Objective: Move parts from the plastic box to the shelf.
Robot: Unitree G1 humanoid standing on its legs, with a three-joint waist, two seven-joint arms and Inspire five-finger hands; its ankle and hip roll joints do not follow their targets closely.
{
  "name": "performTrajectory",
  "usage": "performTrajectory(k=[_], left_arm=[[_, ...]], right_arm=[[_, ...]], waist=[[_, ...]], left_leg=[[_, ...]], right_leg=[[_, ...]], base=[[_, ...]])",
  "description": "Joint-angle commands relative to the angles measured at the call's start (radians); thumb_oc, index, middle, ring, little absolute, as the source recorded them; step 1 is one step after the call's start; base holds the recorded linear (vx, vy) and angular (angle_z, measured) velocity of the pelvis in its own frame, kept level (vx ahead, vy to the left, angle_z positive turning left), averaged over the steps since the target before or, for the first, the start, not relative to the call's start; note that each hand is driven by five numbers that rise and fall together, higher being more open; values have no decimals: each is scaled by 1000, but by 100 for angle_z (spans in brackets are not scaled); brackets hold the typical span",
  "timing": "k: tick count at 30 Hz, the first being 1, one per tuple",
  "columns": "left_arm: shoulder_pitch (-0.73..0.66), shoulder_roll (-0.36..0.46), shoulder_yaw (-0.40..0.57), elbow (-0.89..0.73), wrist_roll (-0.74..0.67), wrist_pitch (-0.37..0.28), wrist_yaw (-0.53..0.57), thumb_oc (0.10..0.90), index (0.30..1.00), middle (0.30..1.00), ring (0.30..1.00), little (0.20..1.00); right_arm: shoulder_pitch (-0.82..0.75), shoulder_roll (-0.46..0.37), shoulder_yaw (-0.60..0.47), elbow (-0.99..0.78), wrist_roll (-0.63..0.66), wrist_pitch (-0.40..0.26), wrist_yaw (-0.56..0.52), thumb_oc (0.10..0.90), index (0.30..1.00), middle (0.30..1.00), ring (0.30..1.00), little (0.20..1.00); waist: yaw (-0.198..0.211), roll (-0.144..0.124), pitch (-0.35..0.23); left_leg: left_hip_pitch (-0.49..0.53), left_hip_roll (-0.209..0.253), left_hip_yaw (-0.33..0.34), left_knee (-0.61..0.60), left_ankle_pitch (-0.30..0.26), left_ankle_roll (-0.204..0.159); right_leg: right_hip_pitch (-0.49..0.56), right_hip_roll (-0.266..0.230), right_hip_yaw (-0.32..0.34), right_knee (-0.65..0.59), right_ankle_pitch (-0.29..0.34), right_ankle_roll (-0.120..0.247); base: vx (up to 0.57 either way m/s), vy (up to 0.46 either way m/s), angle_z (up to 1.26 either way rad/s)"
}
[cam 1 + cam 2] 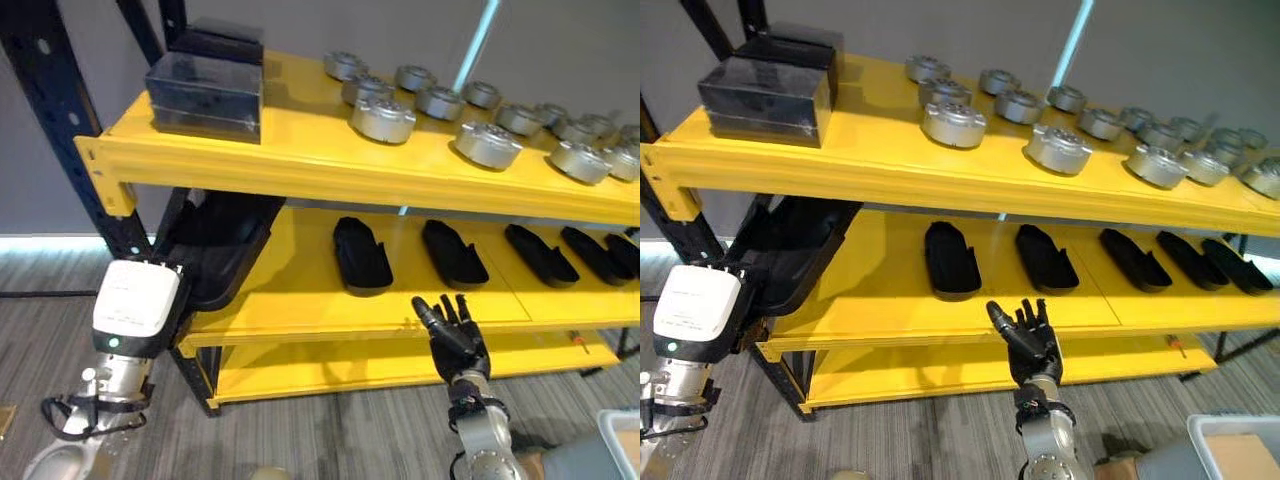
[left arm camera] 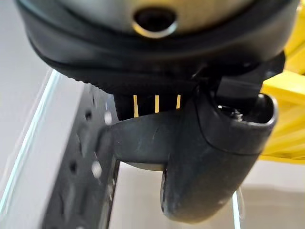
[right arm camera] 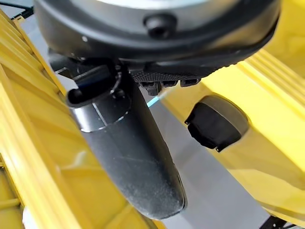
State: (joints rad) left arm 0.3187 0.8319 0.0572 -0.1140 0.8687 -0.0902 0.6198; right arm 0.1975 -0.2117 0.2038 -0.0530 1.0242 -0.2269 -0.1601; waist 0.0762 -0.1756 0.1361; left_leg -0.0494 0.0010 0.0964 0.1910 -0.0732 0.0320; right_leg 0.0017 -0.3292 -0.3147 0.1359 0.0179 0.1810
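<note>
Several black shoe-shaped parts lie in a row on the yellow middle shelf. A larger black part sits tilted at that shelf's left end, overhanging the front edge. My left hand is at this part, behind its white wrist box; its grip is hidden. My right hand stands open and empty before the middle shelf's front edge, fingers up. In the right wrist view one black part lies just beyond it. A corner of the pale plastic box shows at the lower right.
The top shelf carries several round silver metal parts and dark boxes at its left end. A dark blue upright frames the rack's left side. A lower yellow shelf sits near the grey carpet.
</note>
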Motion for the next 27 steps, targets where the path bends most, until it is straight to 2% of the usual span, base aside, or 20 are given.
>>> performTrajectory(k=[1, 6, 13, 20, 27], left_arm=[[-85, -17, 80, -108, -44, -23, 53, 400, 300, 300, 300, 300], [-59, -49, 61, -140, -73, -59, 4, 400, 300, 300, 300, 300], [-43, -80, 56, -161, -113, -80, -33, 400, 300, 300, 300, 300], [-77, -96, 53, -150, -153, -72, -46, 400, 300, 300, 300, 300], [-143, -92, 66, -113, -158, -35, -26, 400, 300, 300, 300, 300]], right_arm=[[-84, -101, -107, -127, -13, -81, 66, 900, 1000, 1000, 1000, 1000], [-43, -126, -137, -176, -54, -69, 80, 900, 1000, 1000, 1000, 1000], [-4, -152, -185, -212, -99, -67, 88, 900, 1000, 1000, 1000, 1000], [-21, -185, -213, -251, -123, -83, 92, 900, 1000, 1000, 1000, 1000], [-70, -205, -212, -270, -123, -104, 90, 900, 1000, 1000, 1000, 1000]], waist=[[-9, 27, -15], [-36, 33, -33], [-64, 48, -28], [-75, 49, 18], [-74, 28, 84]], left_leg=[[154, 6, -55, -194, -21, 6], [165, 28, -60, -215, -15, -10], [163, 66, -47, -248, 7, -38], [116, 105, -39, -260, 44, -66], [56, 147, -37, -260, 83, -93]], right_leg=[[25, 3, 8, -45, 127, 23], [36, 17, -15, -63, 108, 24], [43, 40, -36, -92, 71, 12], [8, 67, -41, -102, 51, -5], [-41, 100, -43, -114, 53, -22]], base=[[77, -93, 15], [78, -99, 8], [38, -94, -1], [-33, -90, 0], [-74, -100, -1]])
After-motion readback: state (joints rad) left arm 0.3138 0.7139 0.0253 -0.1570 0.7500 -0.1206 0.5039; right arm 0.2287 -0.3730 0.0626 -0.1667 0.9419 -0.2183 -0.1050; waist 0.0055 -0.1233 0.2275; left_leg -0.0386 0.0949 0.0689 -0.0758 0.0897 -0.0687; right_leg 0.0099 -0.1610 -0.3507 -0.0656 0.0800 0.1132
